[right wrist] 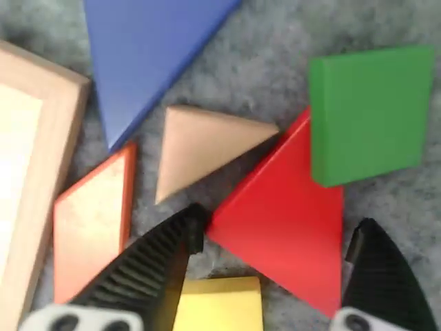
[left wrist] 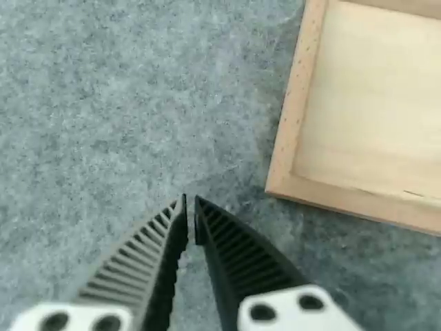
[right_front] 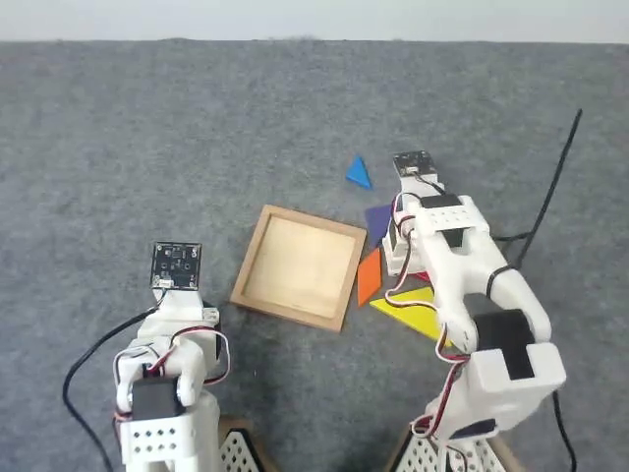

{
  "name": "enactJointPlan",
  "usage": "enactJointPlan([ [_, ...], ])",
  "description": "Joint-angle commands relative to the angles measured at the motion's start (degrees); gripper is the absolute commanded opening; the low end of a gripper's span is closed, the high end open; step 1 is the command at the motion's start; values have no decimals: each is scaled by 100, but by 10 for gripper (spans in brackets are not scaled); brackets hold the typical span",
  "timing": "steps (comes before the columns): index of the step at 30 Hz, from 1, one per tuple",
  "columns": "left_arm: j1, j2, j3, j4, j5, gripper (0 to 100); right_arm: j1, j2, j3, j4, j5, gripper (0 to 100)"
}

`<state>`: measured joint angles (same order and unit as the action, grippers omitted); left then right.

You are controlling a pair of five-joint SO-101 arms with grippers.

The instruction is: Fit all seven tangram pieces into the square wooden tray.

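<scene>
The square wooden tray [right_front: 248, 264] lies mid-table with nothing inside it. Right of it lie an orange parallelogram [right_front: 369, 276], a yellow triangle [right_front: 415, 313], a dark blue triangle [right_front: 377, 222] and, farther back, a small blue triangle [right_front: 359, 173]. My right gripper [right wrist: 275, 238] is open just above these pieces, its fingers either side of a red triangle [right wrist: 282, 214]. A green square [right wrist: 368, 114], a tan triangle [right wrist: 200, 145] and the orange parallelogram [right wrist: 93, 221] lie close around it. My left gripper [left wrist: 189, 201] is shut and empty, over bare felt near the tray's left corner [left wrist: 286, 172].
Grey felt covers the whole table. The right arm [right_front: 462, 275] hangs over the cluster of pieces and hides some of them from above. The left arm [right_front: 167, 364] stands at the front left. A black cable [right_front: 550, 197] runs along the right side.
</scene>
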<state>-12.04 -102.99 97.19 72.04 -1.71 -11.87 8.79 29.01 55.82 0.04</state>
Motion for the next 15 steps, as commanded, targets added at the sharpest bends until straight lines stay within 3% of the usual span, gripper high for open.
enactJointPlan([
  [1,-9,-105,-75,18,97,18,4,-4,-290,-66,-149,314],
  [6,-9,-105,-75,18,97,18,136,-4,-237,-48,-229,202],
  [15,-9,-105,-75,18,97,18,215,-523,-229,233,-220,199],
])
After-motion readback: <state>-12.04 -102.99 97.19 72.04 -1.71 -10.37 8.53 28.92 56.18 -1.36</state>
